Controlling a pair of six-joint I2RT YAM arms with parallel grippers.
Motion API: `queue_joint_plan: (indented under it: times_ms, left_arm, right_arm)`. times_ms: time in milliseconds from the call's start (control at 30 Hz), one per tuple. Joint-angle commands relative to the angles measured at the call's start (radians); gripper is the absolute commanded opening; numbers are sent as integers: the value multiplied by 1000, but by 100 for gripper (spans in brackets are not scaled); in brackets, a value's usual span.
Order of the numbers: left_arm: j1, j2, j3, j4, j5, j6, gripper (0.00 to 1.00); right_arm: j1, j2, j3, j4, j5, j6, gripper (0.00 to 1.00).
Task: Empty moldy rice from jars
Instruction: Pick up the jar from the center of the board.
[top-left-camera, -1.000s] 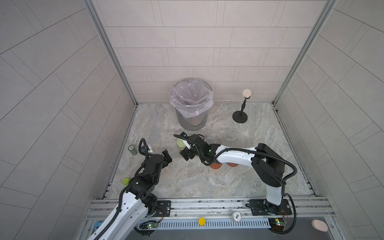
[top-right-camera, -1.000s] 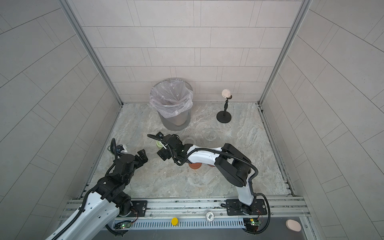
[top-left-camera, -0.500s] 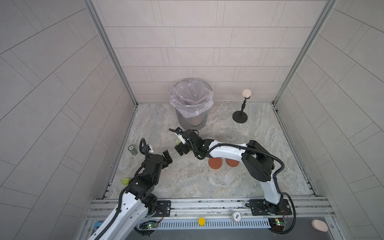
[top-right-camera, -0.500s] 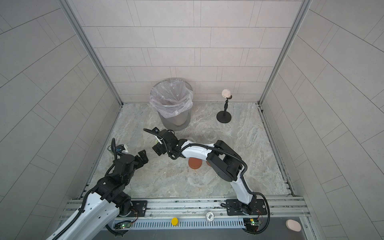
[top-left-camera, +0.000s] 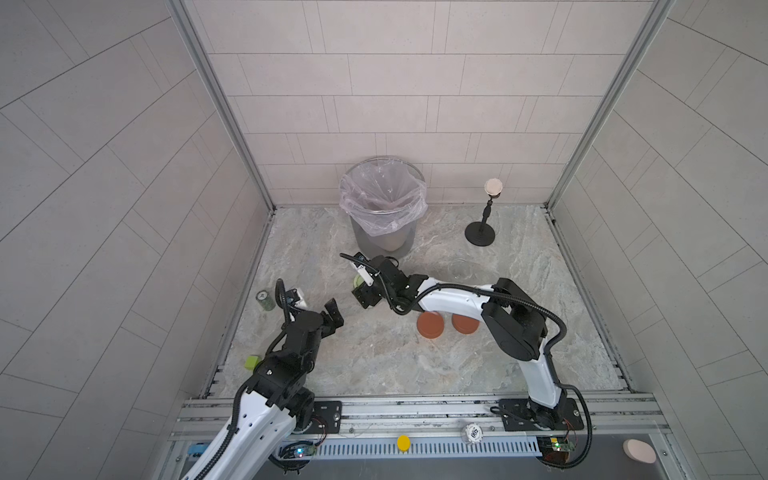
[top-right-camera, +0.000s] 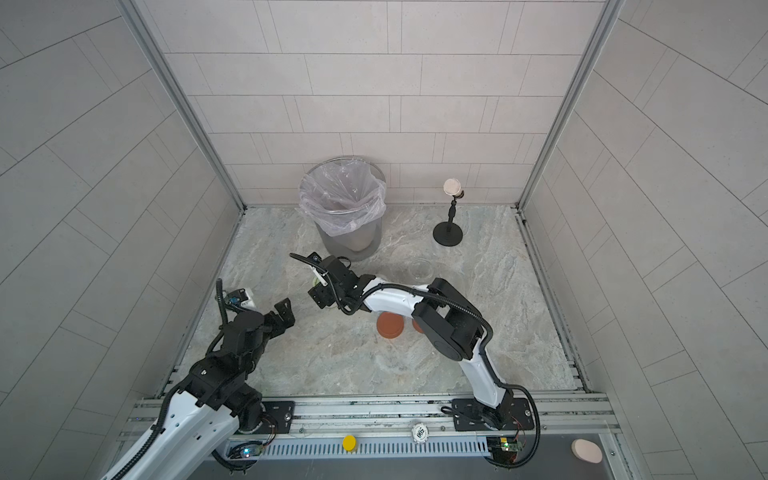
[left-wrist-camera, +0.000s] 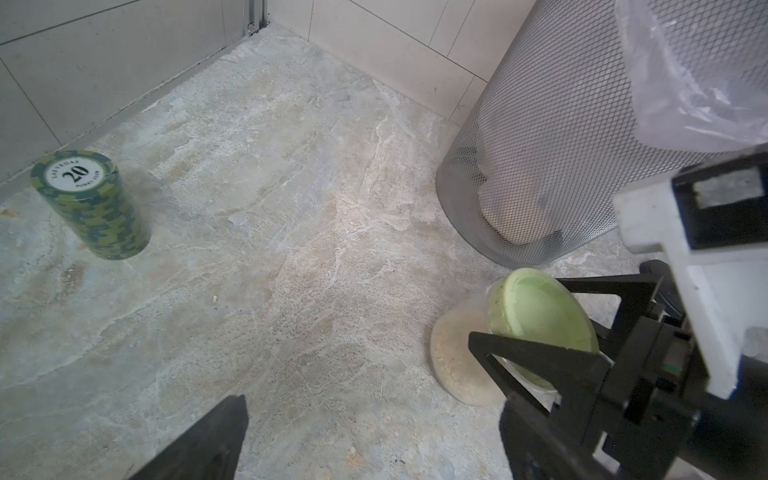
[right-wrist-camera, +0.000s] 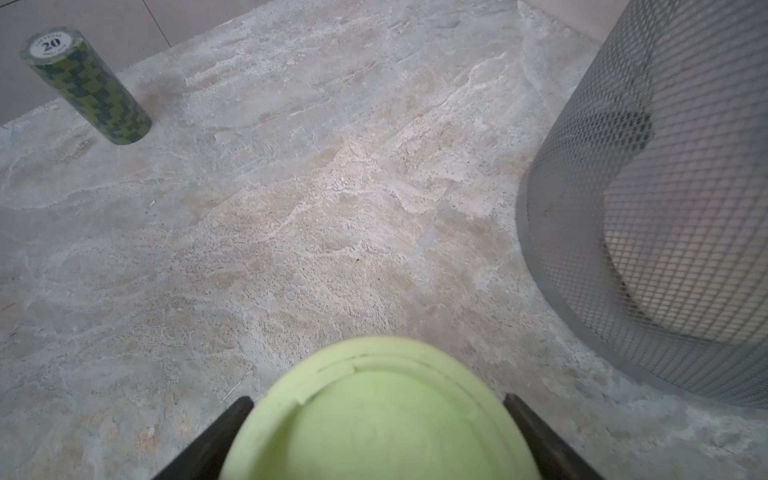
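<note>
While the green-lidded jar (left-wrist-camera: 465, 386) sat on the marbled tabletop (top-left-camera: 374, 365) just in front of the base of the mesh bin (left-wrist-camera: 561, 124), its pale green lid (left-wrist-camera: 540, 320) was clasped by the right hand (left-wrist-camera: 515, 311). One black finger was pressed against each side of the lid's rim, as was also shown in the right wrist view. The jar sat flat. The moldy rice (left-wrist-camera: 451, 353) was seen through the glass as an off-white, grainy mass filling the jar. A pale beige heap (left-wrist-camera: 515, 216) was visible through the mesh at the bottom of the bin's clear liner.

The left hand (top-left-camera: 334, 318) was held above the tabletop, nearer the robot than the bin, with its fingers spread wide and nothing between them.

In both top views, a lidless clear jar (top-left-camera: 459, 269) was seen near the bin, on its right. Two rust-red lids (top-left-camera: 430, 325) lay flat side by side, further from the bin and partly hidden under the right arm. A stack of green poker chips (left-wrist-camera: 89, 203), marked 20 on top, stood well apart from the bin on its left, close to the side wall. A black stand (top-left-camera: 482, 232) topped with a pale ball stood to the bin's right, by the back wall.
</note>
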Motion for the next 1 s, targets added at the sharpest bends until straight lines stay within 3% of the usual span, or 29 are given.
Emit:
queue_joint_plan:
  times_ms: [0,133,400,567,967]
  left_arm:
    - [5,-20,-21,40,35,45,100]
    - [5,-30,-27,82,65,78,100]
    - [0,-46,-36,230,198,198,100]
    - [-27,14,-20,312,246,245,100]
    - [-220,165,45,459,236,352,100]
  right_arm:
    - [-11,3,35,-70,-84,9,60]
    - [-19,-18,98,-163,-144,5,47]
    - [-28,-96,180,-316,-165,2,43]
    - [-43,-164,208,-409,-146,22,42]
    - [-138,-386,167,-569,-140,97,41]
